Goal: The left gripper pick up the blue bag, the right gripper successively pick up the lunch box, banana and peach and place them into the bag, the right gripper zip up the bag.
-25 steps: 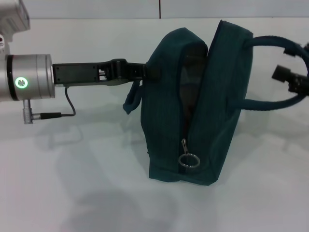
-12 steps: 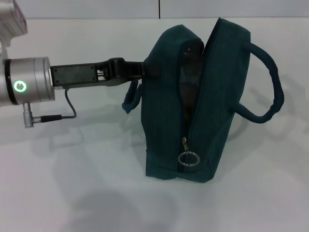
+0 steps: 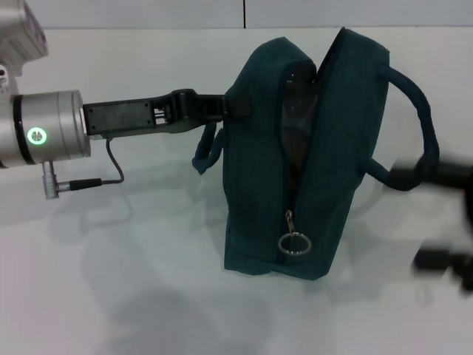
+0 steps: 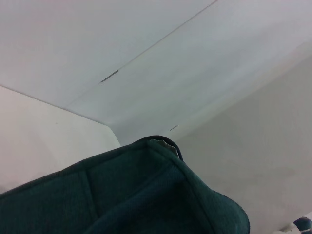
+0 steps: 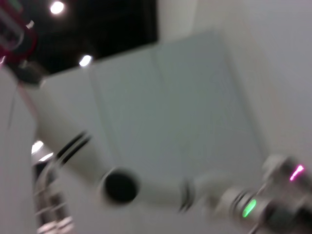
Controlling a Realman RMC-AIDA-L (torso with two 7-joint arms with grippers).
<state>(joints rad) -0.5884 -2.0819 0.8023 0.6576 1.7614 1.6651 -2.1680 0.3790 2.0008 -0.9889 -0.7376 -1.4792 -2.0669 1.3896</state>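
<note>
zip pull (image 3: 293, 242) hangs low on the bag (image 3: 310, 155), left of right gripper (image 3: 443, 214), grip unreadable; left gripper (image 3: 218, 109) pinches bag.

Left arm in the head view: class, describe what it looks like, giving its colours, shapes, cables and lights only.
The left arm's wrist is a silver metal cylinder with a glowing green ring light. A thin dark cable loops from a small silver plug below it. The left gripper is a long, flat, black unit. The right gripper shows only as blurred black shapes.
</note>
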